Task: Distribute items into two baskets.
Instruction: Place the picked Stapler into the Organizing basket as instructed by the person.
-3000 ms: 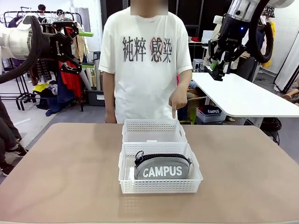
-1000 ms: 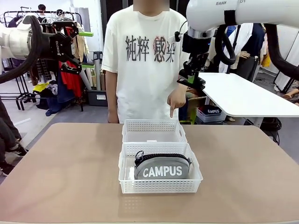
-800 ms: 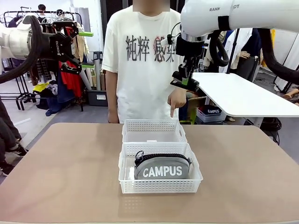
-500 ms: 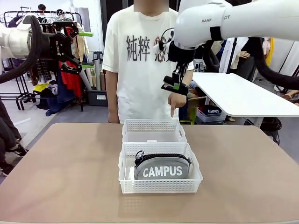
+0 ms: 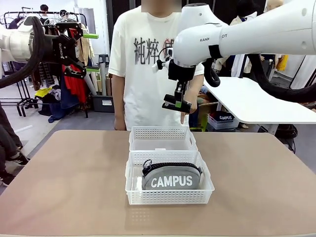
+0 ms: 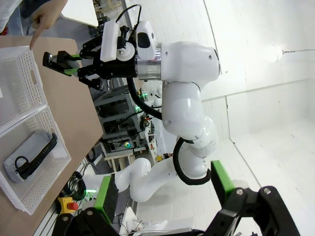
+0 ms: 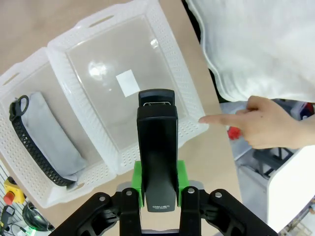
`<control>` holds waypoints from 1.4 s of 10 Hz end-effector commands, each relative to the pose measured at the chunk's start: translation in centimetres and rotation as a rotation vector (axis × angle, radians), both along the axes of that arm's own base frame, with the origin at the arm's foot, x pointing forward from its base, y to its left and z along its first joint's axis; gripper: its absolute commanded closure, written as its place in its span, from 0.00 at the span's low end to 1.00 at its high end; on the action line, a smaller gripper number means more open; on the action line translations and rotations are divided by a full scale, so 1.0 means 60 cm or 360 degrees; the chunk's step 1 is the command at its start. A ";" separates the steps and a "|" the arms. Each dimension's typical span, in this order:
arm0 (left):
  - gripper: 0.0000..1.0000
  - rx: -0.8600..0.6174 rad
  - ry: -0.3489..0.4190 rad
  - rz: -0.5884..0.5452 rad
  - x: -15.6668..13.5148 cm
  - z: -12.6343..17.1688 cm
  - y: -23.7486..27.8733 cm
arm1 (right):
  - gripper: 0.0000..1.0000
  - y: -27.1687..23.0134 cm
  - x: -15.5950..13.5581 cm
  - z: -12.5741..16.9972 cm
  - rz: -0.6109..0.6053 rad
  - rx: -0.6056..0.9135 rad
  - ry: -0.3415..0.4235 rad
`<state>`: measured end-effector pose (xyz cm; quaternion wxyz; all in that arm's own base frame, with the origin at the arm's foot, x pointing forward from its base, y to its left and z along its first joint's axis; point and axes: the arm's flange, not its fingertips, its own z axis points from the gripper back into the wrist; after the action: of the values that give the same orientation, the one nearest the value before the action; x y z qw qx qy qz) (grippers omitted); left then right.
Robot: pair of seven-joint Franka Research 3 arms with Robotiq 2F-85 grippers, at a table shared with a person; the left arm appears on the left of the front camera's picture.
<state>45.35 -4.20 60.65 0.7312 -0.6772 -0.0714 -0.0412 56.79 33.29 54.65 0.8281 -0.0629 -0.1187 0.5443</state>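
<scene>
Stapler (image 7: 157, 152), black and slim, sits clamped between the green pads of the right hand (image 5: 177, 104), its nose pointing out past the fingertips. That hand hangs in the air above the far basket (image 5: 163, 138), and in the right wrist view the stapler lines up over that basket's bare floor, which carries a small white label. Just to the right of the right hand, the person's hand (image 5: 187, 105) points a finger down toward the far right corner of the far basket. The near basket (image 5: 169, 196) touches the far one along their long sides and holds the grey pouch (image 5: 171, 177), lying with its black zipper on top and the white "CAMPUS" lettering facing the near side. Both baskets stand at the middle of the brown desk (image 5: 69, 187). The left hand (image 5: 78, 41) stays well apart, raised at the far left above the desk's level, its fingers spread wide with nothing between them.
</scene>
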 end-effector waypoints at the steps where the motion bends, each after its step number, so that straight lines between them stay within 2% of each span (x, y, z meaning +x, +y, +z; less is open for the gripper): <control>1: 0.00 -0.0027 0.0009 0.0002 -0.001 0.004 0.000 | 1.00 0.002 0.001 -0.008 0.0012 -0.0010 0.0012; 9: 0.00 -0.0027 0.0009 0.0002 -0.001 0.004 0.000 | 1.00 0.002 0.003 -0.013 0.0003 -0.0009 0.0022; 10: 0.00 -0.0027 0.0009 0.0002 -0.001 0.004 0.000 | 1.00 0.019 0.020 -0.024 0.0131 -0.0016 0.0045; 14: 0.00 -0.0027 0.0009 0.0002 -0.001 0.004 0.000 | 1.00 0.069 0.045 -0.066 0.0311 -0.0045 0.0032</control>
<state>45.35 -4.20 60.66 0.7312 -0.6772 -0.0715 -0.0412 58.54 36.93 50.18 0.7910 -0.0493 -0.0987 0.6018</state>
